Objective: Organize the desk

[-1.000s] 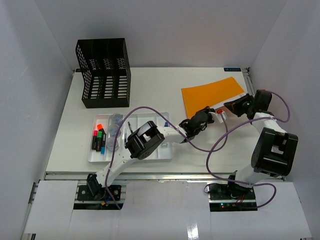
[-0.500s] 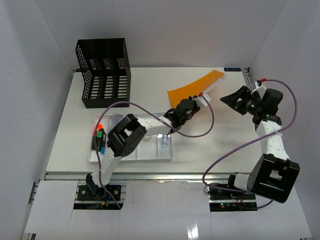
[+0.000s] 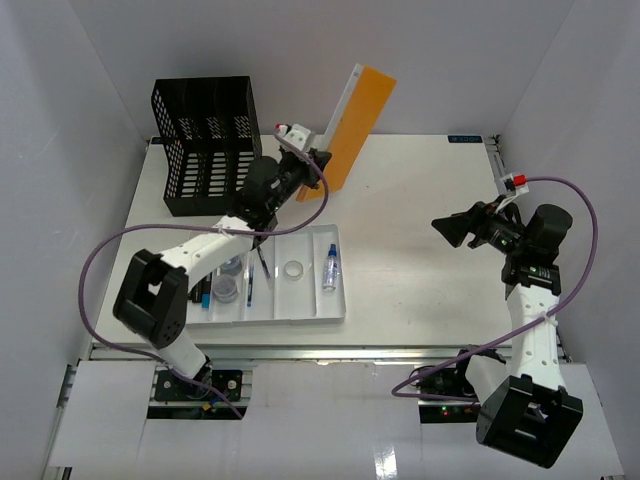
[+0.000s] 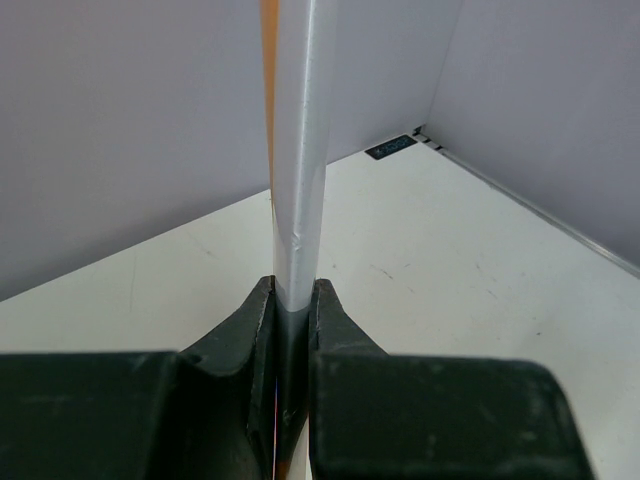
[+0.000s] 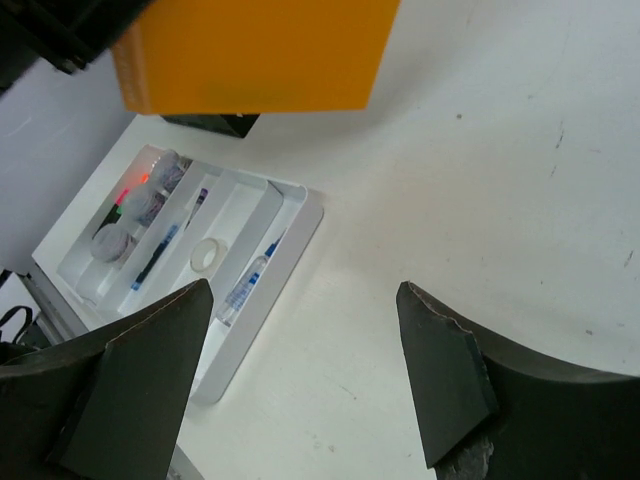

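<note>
Top view: the left gripper (image 3: 305, 162) is clamping the orange folder (image 3: 352, 120) by its lower end. It is holding the folder up on edge, tilted, in the air just right of the black file rack (image 3: 205, 145). A second ago the folder was lying flat on the right back part of the desk (image 3: 420, 215). Half a second ago it was peeling up, and now it is fully off the surface and carried across to the left. The right gripper (image 3: 450, 228) has backed off to the right side. The white tray (image 3: 338, 300) is sitting at the front of the desk, holding a small bottle (image 3: 329, 271) and a tape ring (image 3: 293, 269).

Left wrist view: the left gripper (image 4: 290, 300) is squeezing tight on the folder (image 4: 297, 150), seen edge-on with the jaws pressing both faces. The desk (image 4: 450, 260) is lying well below.

Right wrist view: the right gripper (image 5: 310, 370) is standing wide apart, holding nothing. The folder (image 5: 255, 50) is hanging above the desk (image 5: 500, 150), with the tray (image 5: 305, 215) beyond.

The pickup looks done. The likely next step is dropping the folder into a rack slot, and it is not in yet.
</note>
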Action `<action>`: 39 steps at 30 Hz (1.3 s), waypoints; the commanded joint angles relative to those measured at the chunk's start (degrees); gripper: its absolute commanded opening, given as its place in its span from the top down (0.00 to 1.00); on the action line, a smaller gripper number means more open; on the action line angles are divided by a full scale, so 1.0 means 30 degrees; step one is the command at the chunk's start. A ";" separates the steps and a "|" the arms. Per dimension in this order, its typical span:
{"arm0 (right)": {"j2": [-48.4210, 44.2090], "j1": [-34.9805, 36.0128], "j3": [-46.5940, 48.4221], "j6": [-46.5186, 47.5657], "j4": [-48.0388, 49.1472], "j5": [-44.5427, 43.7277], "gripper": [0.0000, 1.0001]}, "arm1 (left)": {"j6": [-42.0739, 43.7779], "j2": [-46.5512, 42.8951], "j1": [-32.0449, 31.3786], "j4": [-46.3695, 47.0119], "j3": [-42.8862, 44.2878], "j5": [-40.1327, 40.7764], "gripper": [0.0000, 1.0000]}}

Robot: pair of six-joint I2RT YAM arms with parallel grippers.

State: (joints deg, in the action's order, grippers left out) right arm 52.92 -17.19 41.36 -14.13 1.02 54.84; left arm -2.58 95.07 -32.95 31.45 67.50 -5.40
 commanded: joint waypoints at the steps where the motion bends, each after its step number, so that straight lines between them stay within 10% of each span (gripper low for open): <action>1: -0.0614 -0.0071 -0.1001 0.0677 0.1617 0.0189 0.20 | -0.0680 -0.5059 0.1349 0.1953 -0.2053 -0.2109 1.00; 16: -0.2141 -0.0104 -0.3937 0.1655 0.4120 -0.0170 0.19 | -0.2801 -1.2408 0.9351 0.3434 -0.8682 -0.1332 1.00; 39: -0.1838 -0.0188 -0.4215 0.1936 0.4602 0.0256 0.19 | -0.1984 -0.2209 1.0457 1.0376 -0.4396 -0.0837 1.00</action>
State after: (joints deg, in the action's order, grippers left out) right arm 46.59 -17.44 28.48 -8.60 11.93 54.38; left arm -9.51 87.13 -2.01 50.60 51.58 -9.40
